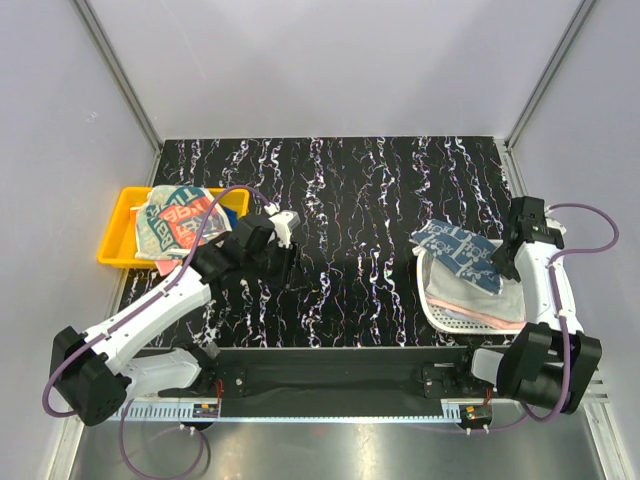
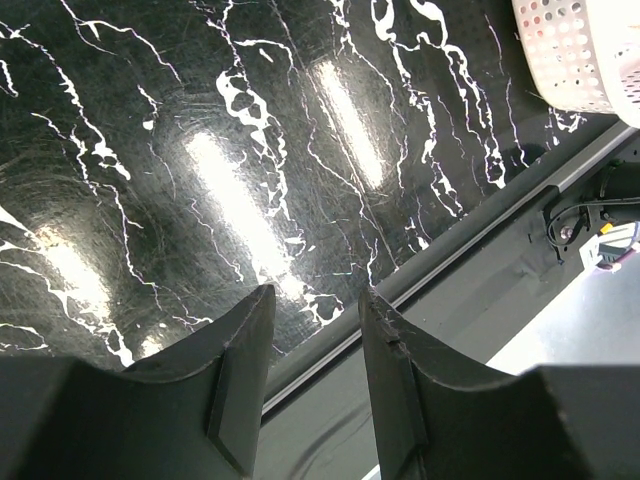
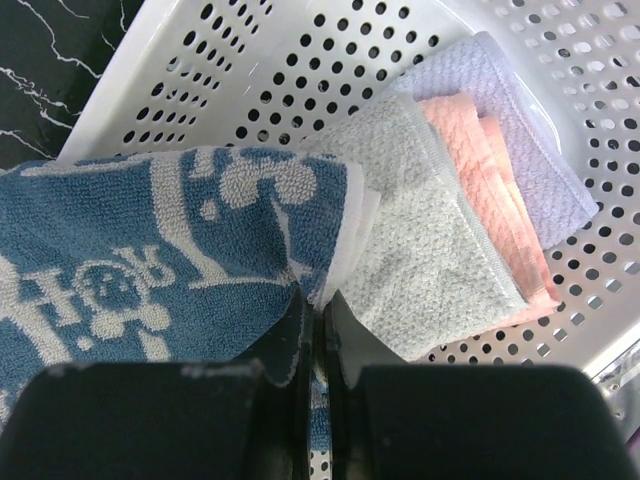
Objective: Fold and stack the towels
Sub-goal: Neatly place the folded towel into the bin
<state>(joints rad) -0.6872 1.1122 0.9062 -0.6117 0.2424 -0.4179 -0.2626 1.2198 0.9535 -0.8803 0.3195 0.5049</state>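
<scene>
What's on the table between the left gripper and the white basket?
Nothing. In the top view, only bare black marbled table separates the left gripper from the white basket; the left wrist view shows the same bare stretch.

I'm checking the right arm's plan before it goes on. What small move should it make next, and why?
Probably open and let go: the right gripper is shut on the blue patterned towel, which drapes over other towels in the white basket. Letting go there would leave it on the stack; the left gripper is open, empty.
</scene>
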